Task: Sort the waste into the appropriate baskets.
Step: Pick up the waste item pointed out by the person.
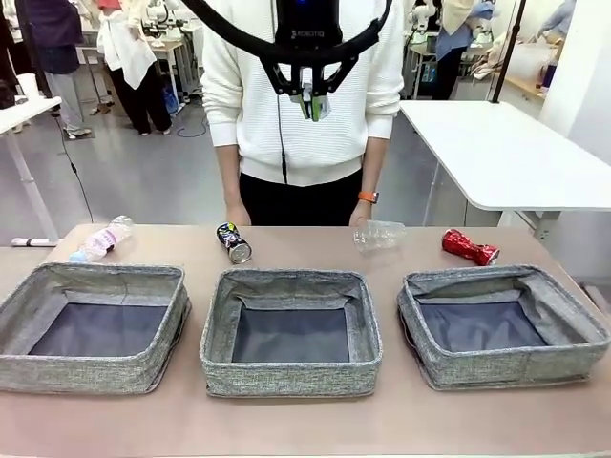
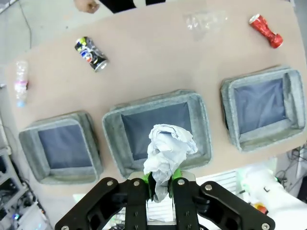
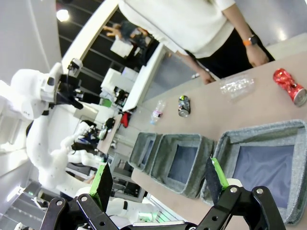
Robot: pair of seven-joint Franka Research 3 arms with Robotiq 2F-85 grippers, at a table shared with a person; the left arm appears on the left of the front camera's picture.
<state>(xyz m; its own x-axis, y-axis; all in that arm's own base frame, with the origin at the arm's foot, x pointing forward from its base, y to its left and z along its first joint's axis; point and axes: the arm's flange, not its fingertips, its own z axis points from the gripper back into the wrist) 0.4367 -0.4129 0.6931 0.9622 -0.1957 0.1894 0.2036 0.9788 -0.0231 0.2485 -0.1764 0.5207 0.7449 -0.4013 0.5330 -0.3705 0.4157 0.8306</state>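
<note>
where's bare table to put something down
Widest bare patch: between the dark can and the plastic cup, behind the middle basket. Another strip runs along the near edge of the table. Tight: the gaps either side of that basket.

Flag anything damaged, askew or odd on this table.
The red can behind the right basket is crushed at its middle. It, the dark can, bottle and cup all lie on their sides. Nothing looks spilled.

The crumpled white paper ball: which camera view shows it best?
The left wrist view: the paper ball sits large and close, pinched in the left gripper above the middle basket. The front view gives just a pale scrap high up at that gripper. In the right wrist view, it is too small to tell.
</note>
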